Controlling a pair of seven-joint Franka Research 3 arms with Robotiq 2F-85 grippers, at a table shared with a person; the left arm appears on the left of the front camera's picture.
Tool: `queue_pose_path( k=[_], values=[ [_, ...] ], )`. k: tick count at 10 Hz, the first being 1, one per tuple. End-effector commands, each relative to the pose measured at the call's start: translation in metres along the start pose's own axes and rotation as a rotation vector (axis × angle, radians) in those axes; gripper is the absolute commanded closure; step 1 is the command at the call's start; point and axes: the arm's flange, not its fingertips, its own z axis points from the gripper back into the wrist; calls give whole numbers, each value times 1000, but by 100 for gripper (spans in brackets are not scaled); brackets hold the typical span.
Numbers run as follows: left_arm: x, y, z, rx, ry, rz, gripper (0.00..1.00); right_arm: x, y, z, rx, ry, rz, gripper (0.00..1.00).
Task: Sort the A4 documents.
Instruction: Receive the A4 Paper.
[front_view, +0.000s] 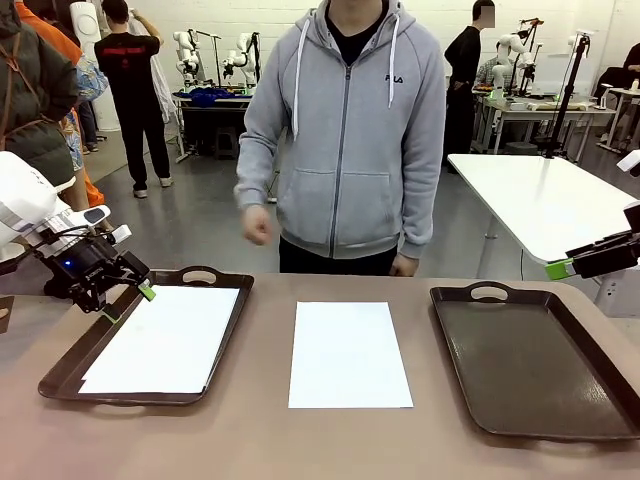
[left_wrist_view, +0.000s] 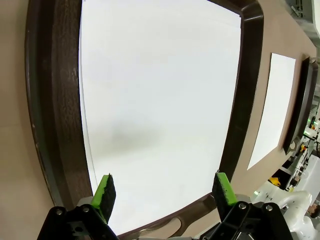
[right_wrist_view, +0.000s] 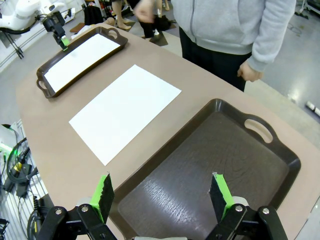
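Note:
A few A4 sheets lie stacked inside the left dark brown tray (front_view: 70, 365). Another A4 sheet (front_view: 350, 353) lies flat on the table between the trays. My left gripper (front_view: 128, 303) hovers open over the far left corner of the left tray, nothing between its fingers. In the left wrist view the open gripper (left_wrist_view: 164, 192) looks down on the sheets (left_wrist_view: 160, 100) in the tray (left_wrist_view: 55, 125). My right gripper (front_view: 560, 268) is at the right edge, above the empty right tray (front_view: 535, 360). In its wrist view it (right_wrist_view: 161, 195) stands open over that tray (right_wrist_view: 200, 180), with the middle sheet (right_wrist_view: 125, 110) beyond.
A person in a grey hoodie (front_view: 350, 130) stands at the table's far side, one hand (front_view: 257, 225) raised, the other (front_view: 403, 265) near the table edge. A white table (front_view: 540, 200) stands behind at the right.

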Motion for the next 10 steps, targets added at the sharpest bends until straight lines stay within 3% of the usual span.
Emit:
queue_pose_path(
  k=[1,3,5,10],
  values=[
    [0,0,0,0,0,0,0,-1,-3,-4,20,-26,5,0],
    [8,-45,-2,78,-19,-124,0,-1,-3,-4,20,-26,5,0],
    [3,-78,28,172,-144,-237,0,-1,-3,-4,20,-26,5,0],
    [-66,-139,116,-13,-449,-646,0,-1,-3,-4,20,-26,5,0]
  ],
)
